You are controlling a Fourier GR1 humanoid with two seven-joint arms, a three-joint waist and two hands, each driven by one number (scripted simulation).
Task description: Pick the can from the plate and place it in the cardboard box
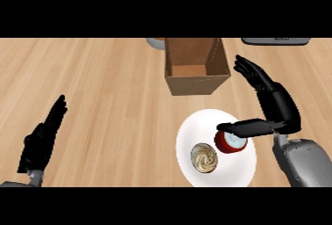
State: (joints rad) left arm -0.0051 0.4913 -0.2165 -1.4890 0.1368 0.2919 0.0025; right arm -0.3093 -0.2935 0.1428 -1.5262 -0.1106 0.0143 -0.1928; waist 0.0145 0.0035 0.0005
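A white plate point(194, 127) lies on the wooden counter at the lower middle right. On its right side stands a red can point(229, 145) with a pale top. My right hand point(279, 110) is beside the can, fingers straight and pointing away toward the box; its thumb point(250, 128) reaches left over the can's top edge. The open cardboard box point(194, 66) sits behind the plate, its inside empty. My left hand point(42, 140) rests open at the lower left, fingers up.
A tan swirled pastry point(204, 158) lies on the plate left of the can. A grey object point(156, 42) peeks out behind the box's left corner. A dark flat item point(276, 41) sits at the far right edge.
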